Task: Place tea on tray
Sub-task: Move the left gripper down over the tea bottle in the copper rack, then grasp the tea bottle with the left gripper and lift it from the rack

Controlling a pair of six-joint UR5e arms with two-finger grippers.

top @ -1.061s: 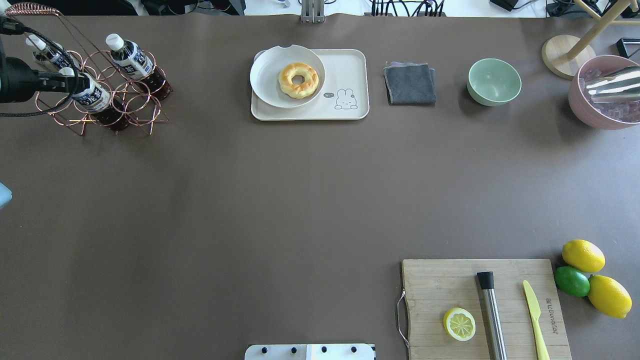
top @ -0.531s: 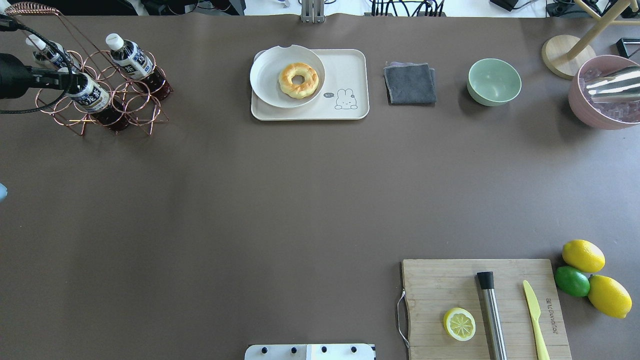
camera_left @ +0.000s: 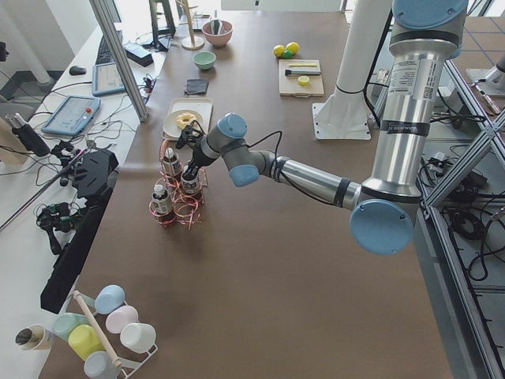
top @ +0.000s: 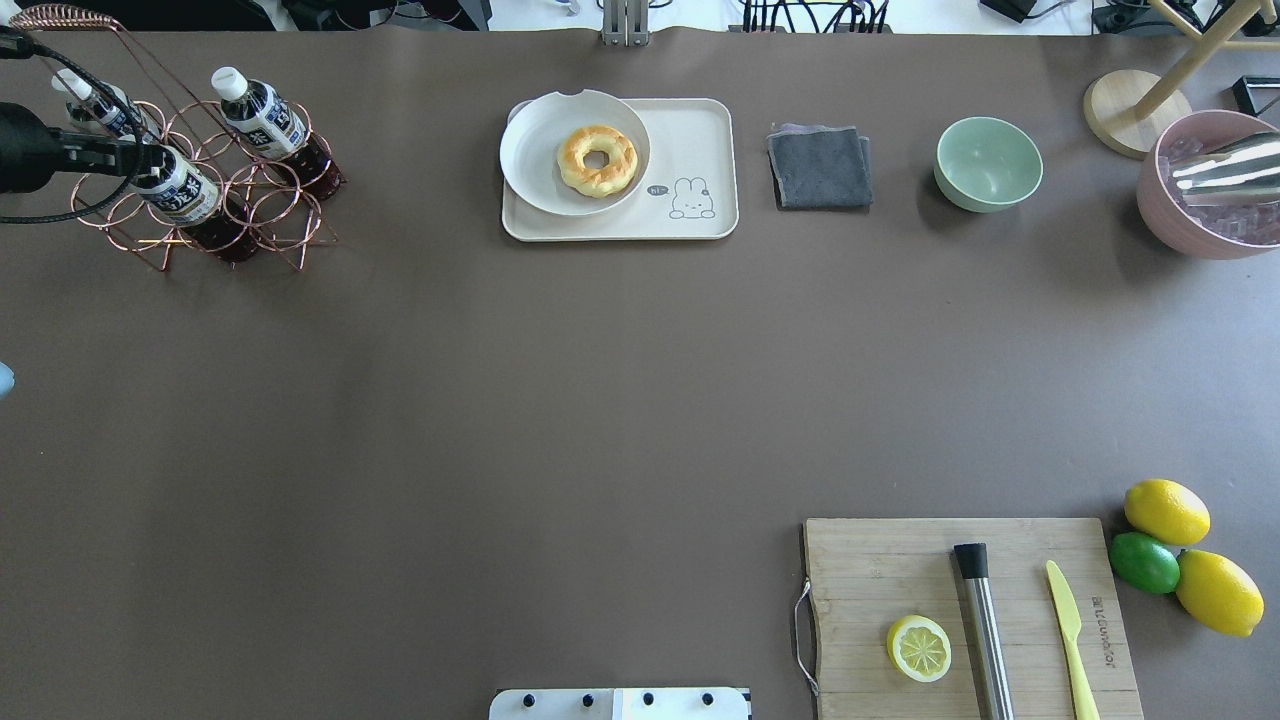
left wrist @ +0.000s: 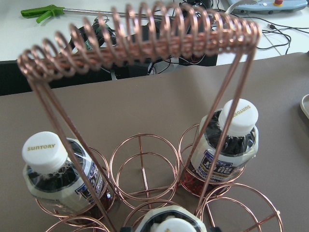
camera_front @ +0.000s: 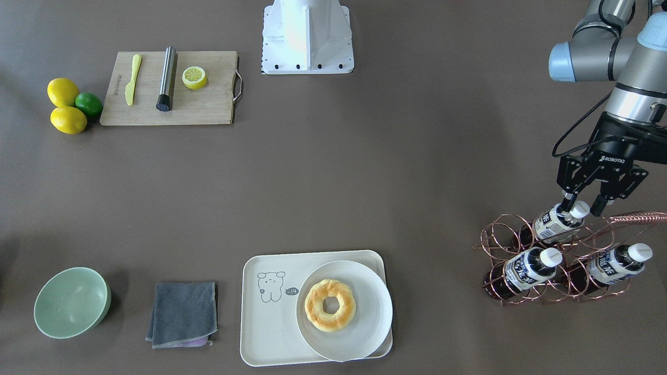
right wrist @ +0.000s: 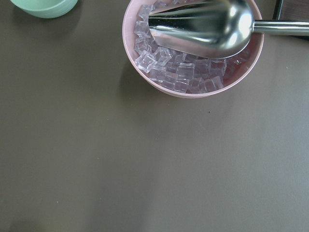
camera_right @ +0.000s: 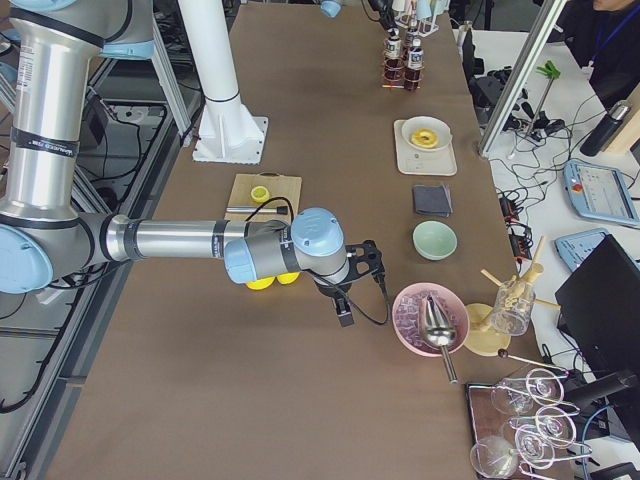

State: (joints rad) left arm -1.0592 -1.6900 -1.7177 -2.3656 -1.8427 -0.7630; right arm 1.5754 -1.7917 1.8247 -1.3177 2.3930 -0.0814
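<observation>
The tea (camera_front: 552,225) is dark reddish-brown with a white cap and a navy-and-white label. The tray (camera_front: 266,336) is cream with a grey cartoon outline.

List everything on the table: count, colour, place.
tea bottles: three, dark, in rack
wire rack: one, copper, left end
tray: one, cream, far edge, middle
plate: one, white, on tray
doughnut: one, golden, on plate
cloth: one, grey, beside tray
bowl: one, green, beside cloth
ice bowl: one, pink, right end, with steel scoop
cutting board: one, wooden, near right
lemon half, steel tube, yellow knife: one each, on board
lemons: two, yellow, beside board
lime: one, green, with lemons
left gripper: open, fingers flanking one bottle's top
right gripper: beside ice bowl, open
</observation>
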